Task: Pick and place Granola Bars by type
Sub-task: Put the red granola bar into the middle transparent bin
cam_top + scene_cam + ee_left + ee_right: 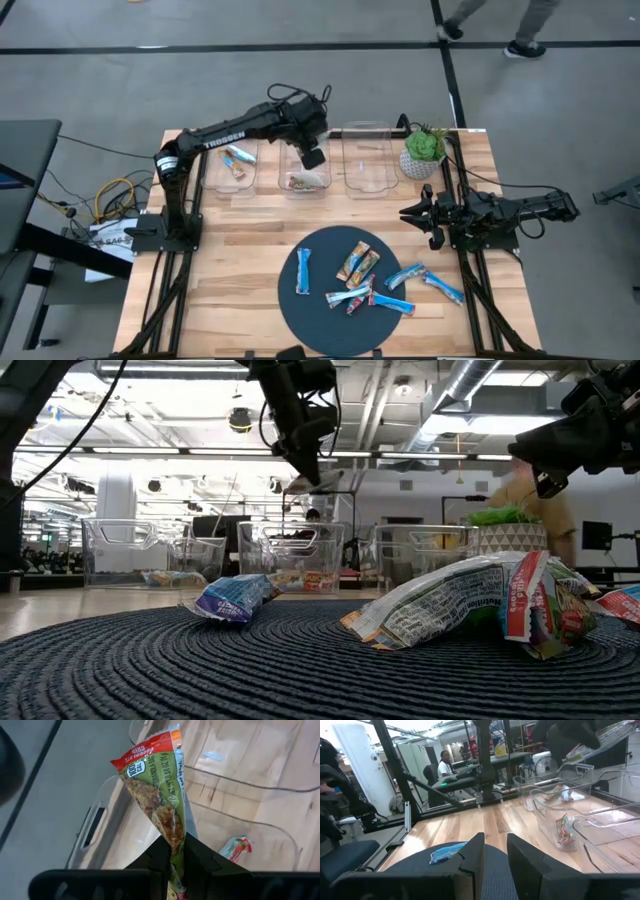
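- High view, left bin: holds a blue bar and an orange multicoloured one.
- Left gripper hangs over the middle bin, jaws clamped on a multicoloured bar; one like it already lies inside, likely the drop spot.
- Remaining Granola Bars wait on the dark mat and on the tabletop to its right.
- Right gripper idles at the right edge, jaws apart.

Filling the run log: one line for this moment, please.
left claw: shut on multicoloured bar, above middle bin | right claw: open, waiting at table's right edge
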Robot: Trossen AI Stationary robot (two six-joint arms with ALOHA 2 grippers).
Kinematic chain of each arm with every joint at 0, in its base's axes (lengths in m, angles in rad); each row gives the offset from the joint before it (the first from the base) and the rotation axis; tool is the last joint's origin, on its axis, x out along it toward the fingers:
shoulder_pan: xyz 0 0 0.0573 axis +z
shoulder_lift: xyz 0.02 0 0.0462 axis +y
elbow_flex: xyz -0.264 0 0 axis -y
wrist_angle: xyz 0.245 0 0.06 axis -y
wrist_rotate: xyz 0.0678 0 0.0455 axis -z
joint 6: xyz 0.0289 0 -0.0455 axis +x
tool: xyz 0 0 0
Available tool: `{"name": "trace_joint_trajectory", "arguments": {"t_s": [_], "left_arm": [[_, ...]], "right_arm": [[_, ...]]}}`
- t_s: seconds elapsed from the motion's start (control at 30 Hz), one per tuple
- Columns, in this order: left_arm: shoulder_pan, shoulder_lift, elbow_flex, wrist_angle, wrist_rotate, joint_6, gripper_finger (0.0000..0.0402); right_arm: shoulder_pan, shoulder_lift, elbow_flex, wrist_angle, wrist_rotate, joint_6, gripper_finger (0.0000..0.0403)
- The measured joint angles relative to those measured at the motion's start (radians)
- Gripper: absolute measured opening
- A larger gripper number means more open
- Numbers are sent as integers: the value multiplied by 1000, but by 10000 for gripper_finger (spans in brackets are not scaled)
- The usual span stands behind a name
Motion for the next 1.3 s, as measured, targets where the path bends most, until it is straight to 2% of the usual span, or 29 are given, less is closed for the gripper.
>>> {"name": "trace_joint_trajectory", "arguments": {"t_s": [0.2, 0.6, 0.97, 1.3], "left_arm": [[16, 0, 0, -26, -6, 72, 32], [30, 37, 0, -116, 24, 326, 32], [32, 173, -1, -172, 28, 385, 32], [33, 245, 0, -123, 38, 389, 32]], "right_arm": [[0, 0, 0, 0, 0, 0, 77], [0, 0, 0, 0, 0, 0, 77], [0, 0, 0, 0, 0, 0, 77], [0, 0, 0, 0, 0, 0, 77]]}}
